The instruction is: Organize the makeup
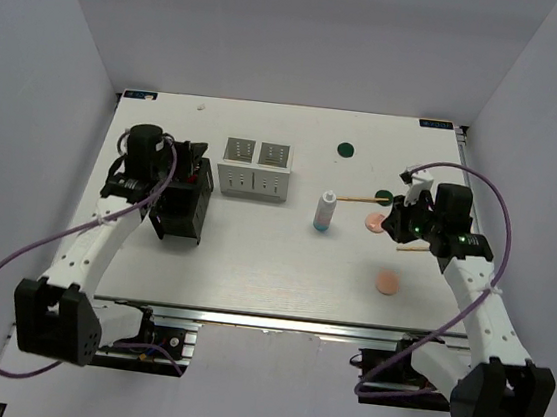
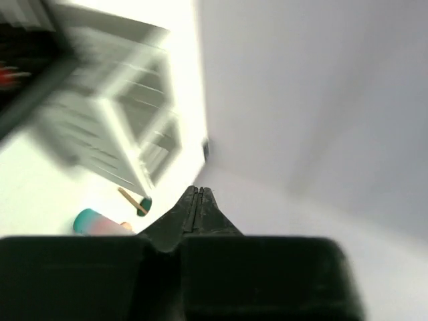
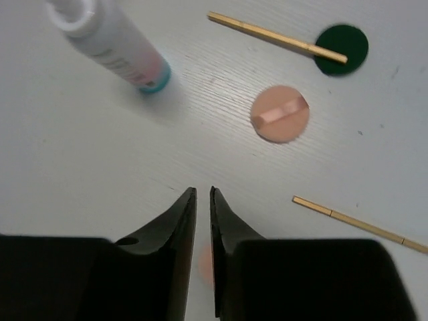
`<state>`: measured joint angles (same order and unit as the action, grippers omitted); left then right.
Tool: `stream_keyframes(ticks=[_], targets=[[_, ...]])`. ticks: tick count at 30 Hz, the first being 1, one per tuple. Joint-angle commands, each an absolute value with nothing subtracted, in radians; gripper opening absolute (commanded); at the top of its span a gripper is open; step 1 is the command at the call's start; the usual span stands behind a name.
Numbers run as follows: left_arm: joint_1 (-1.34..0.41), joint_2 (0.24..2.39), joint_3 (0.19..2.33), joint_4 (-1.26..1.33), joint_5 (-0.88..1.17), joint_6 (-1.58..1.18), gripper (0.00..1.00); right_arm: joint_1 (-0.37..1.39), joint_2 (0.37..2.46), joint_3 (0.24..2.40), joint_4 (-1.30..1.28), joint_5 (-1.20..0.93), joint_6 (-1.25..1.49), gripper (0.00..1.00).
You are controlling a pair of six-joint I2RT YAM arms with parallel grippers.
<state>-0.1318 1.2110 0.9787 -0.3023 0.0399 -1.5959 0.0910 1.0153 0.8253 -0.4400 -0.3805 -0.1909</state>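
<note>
One pink pad (image 3: 280, 114) just ahead of right pincer (image 3: 200, 194), white bottle (image 3: 110, 43) upper left

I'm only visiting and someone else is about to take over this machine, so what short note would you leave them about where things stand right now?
Left hand: shut, holding nothing visible, raised beside the black open-frame holder.
Right hand: nearly closed, apparently empty, raised over the table above loose items.
On the table: upright white bottle with blue base; two pink round pads; two dark green discs; two thin wooden sticks, one with its end on a green disc.
Done: something red shows in the holder, too blurred to identify.
Left: everything loose above. The white two-compartment box looks empty from above.
</note>
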Motion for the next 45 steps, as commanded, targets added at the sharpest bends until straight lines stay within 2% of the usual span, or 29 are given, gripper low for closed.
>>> stream_keyframes(ticks=[1,2,3,4,5,8,11,16,22,33,36,43,45], targets=[[-0.130,1.076,0.898,0.065,0.179,-1.314,0.13,0.042,1.098,0.876,-0.460,-0.304,-0.184,0.20],[-0.133,1.059,0.878,0.108,0.208,-1.274,0.26,0.032,1.139,0.879,-0.465,-0.307,-0.186,0.31],[-0.138,1.037,0.862,0.139,0.271,-1.178,0.38,0.019,1.161,0.884,-0.471,-0.310,-0.187,0.36],[-0.158,1.031,0.865,0.130,0.297,-1.117,0.57,0.012,1.202,0.890,-0.472,-0.313,-0.189,0.41],[-0.179,1.025,0.874,0.106,0.307,-1.061,0.62,0.011,1.224,0.894,-0.469,-0.314,-0.184,0.49],[-0.312,0.991,0.884,0.006,0.253,-0.864,0.72,-0.018,1.320,0.923,-0.450,-0.304,-0.152,0.55],[-0.438,0.965,0.853,-0.044,0.170,-0.775,0.77,-0.020,1.418,0.956,-0.416,-0.275,-0.079,0.55],[-0.558,0.876,0.752,-0.049,0.069,-0.744,0.80,-0.020,1.567,1.034,-0.361,-0.212,0.020,0.55],[-0.575,0.755,0.703,-0.103,0.014,-0.747,0.82,-0.020,1.741,1.123,-0.351,-0.187,0.112,0.53],[-0.577,0.638,0.749,-0.247,-0.107,-0.741,0.83,0.035,1.821,1.095,-0.336,-0.135,0.118,0.46],[-0.577,0.618,0.752,-0.252,-0.124,-0.750,0.83,0.040,1.844,1.080,-0.341,-0.129,0.133,0.37],[-0.577,0.594,0.772,-0.287,-0.141,-0.746,0.83,0.040,1.833,1.066,-0.342,-0.193,0.138,0.05],[-0.577,0.586,0.769,-0.291,-0.140,-0.749,0.83,0.038,1.797,1.081,-0.356,-0.210,0.114,0.00]])
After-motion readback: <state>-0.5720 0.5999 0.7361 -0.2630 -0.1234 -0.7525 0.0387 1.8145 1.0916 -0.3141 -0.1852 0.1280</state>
